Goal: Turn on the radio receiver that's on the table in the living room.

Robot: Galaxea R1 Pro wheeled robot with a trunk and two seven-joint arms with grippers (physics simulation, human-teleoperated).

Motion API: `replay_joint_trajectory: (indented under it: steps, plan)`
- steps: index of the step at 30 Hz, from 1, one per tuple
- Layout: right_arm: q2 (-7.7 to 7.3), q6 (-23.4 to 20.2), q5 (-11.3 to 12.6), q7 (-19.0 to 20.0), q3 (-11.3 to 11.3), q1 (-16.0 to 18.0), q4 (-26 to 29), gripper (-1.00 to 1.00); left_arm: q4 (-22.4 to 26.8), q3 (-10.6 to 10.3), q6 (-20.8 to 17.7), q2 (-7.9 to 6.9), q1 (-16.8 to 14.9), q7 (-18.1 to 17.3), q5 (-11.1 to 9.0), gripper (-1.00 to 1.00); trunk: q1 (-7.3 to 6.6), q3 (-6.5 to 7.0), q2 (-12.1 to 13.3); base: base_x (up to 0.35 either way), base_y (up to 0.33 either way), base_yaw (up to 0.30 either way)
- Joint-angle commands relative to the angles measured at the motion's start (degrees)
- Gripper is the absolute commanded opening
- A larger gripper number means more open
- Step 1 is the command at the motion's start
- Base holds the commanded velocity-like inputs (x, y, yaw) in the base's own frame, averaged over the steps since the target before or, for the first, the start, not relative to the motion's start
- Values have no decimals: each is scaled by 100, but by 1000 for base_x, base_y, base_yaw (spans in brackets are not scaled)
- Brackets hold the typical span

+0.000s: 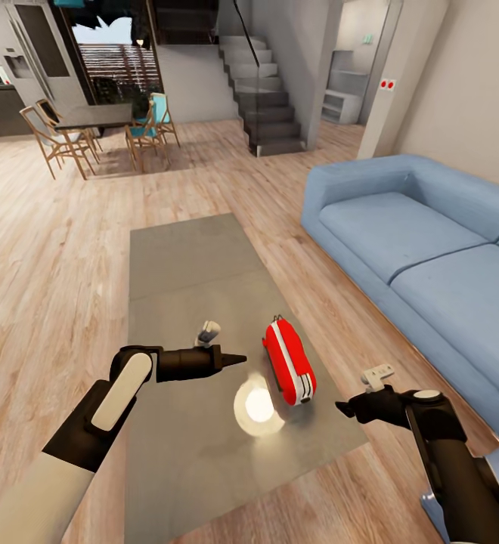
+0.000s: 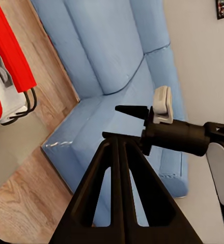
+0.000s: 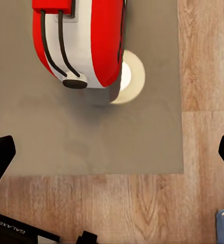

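Wooden floor [image 1: 45, 249]: pale planks across the whole room, under all else.

Sofa [image 1: 431, 249]: long, light blue, along the right wall, just beside the table's right edge; close behind the right arm in the left wrist view [image 2: 112, 61].

Staircase [image 1: 264, 106]: grey steps at the far end, well apart from the table.

Dining table [image 1: 94, 117]: dark top, wooden chairs [image 1: 49, 140] around it, far left corner.

Table [image 1: 181, 257]: long, low, grey-brown, glossy, running away from the robot; round bright reflection [image 1: 258, 408] on its near part, just beside the radio. Near edge and corner against the floor planks seen in the right wrist view [image 3: 91, 147].

Radio [image 1: 289, 361]: red with white trim, lying on the near right part of the table, between the two grippers. Nothing standing between it and either gripper. Thin dark handle and white face seen close in the left wrist view [image 2: 7, 76]; rounded end, two dark lines and a black knob seen in the right wrist view [image 3: 86, 40].

Left gripper [image 1: 234, 360]: over the table, near the radio's left side, not touching; fingers together to a point, nothing held.

Right gripper [image 1: 345, 409]: over the table's near end, inside its right edge, near the radio's near end, apart from it; fingertips [image 3: 1, 152] spread wide, nothing between.
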State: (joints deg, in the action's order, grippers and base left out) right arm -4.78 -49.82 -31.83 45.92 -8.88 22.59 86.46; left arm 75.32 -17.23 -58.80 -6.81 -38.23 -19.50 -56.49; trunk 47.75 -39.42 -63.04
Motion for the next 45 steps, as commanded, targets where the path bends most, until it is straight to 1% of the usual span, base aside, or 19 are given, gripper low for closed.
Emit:
replay_joint_trajectory:
  steps: [1,4,11,13,14,19,22,23,26,28,30,33,35,37,38,40,43,44,45]
  plan:
    - [-3,3,1,-10,0,0,-46,100,0,0,0,-20,0,-1,0,-100,0,9,0,0,0,0]
    - [-10,2,6,-9,-9,-2,-104,100,-11,-5,-7,-85,0,2,3,-100,0,36,0,0,0,8]
    - [-23,21,-76,-18,-237,-101,-155,100,-210,-9,-17,-370,0,7,137,-100,0,100,0,0,0,60]
    - [-23,26,-127,-20,-330,-146,-210,100,-334,-9,-17,-401,0,6,173,-100,0,118,0,0,0,66]
    - [-23,57,-379,-12,-730,-218,-461,100,-919,-9,-5,-422,0,12,331,-100,0,127,0,0,0,18]
    - [-24,124,-693,-9,-1290,-264,-891,100,-1617,-9,9,-426,0,-7,921,-100,0,172,0,0,0,6]
    - [-23,451,-886,-15,-1618,-576,-997,100,-1876,-10,340,-427,93,-17,1053,-100,0,199,0,0,0,0]
    - [-19,712,-929,-18,-1825,-766,-1018,100,-1960,-13,543,-427,207,-19,1078,-100,0,208,0,0,0,0]
    - [-10,1217,-973,-34,-2245,-1028,-1141,100,-2099,-17,763,-434,476,-13,1135,-100,0,235,0,0,0,0]
    - [-15,1333,-1028,-44,-2377,-1067,-1290,100,-2164,-17,794,-436,579,-12,1234,-100,0,253,0,0,0,0]
    - [-19,1439,-1220,-101,-2562,-1094,-1628,100,-2290,-17,821,-430,771,-11,1543,-100,0,271,0,0,0,0]
    - [-16,1678,-1430,-212,-2717,-1104,-2048,100,-2460,-18,992,-423,1060,-16,1862,-100,0,298,0,0,0,0]
    - [-15,1867,-1478,-295,-2811,-1106,-2267,100,-2539,-18,1204,-425,1200,-27,1950,-100,0,316,0,0,0,0]
    - [-15,2167,-1523,-501,-2967,-1107,-2623,100,-2668,-19,1484,-426,1415,-54,2020,-100,0,334,0,0,0,0]
    - [-27,2481,-1542,-817,-3050,-1107,-3189,100,-2742,-223,1685,-427,1660,-69,2049,-100,0,343,0,0,0,0]
    - [-30,2618,-1544,-985,-3060,-1107,-3425,100,-2780,-508,1872,-427,1708,-71,2039,-100,0,361,0,0,0,0]
    - [-31,2756,-1545,-1163,-3064,-1107,-3684,100,-2919,-774,2095,-417,1727,-71,2032,-100,0,388,0,0,0,0]
    - [-35,2865,-1545,-1309,-3066,-1107,-3915,100,-3123,-909,2249,-401,1733,-72,2027,-100,0,397,0,0,0,0]
    - [-38,2996,-1546,-1478,-3067,-1107,-4165,100,-3380,-980,2362,-384,1737,-75,2027,-100,0,406,0,0,0,0]
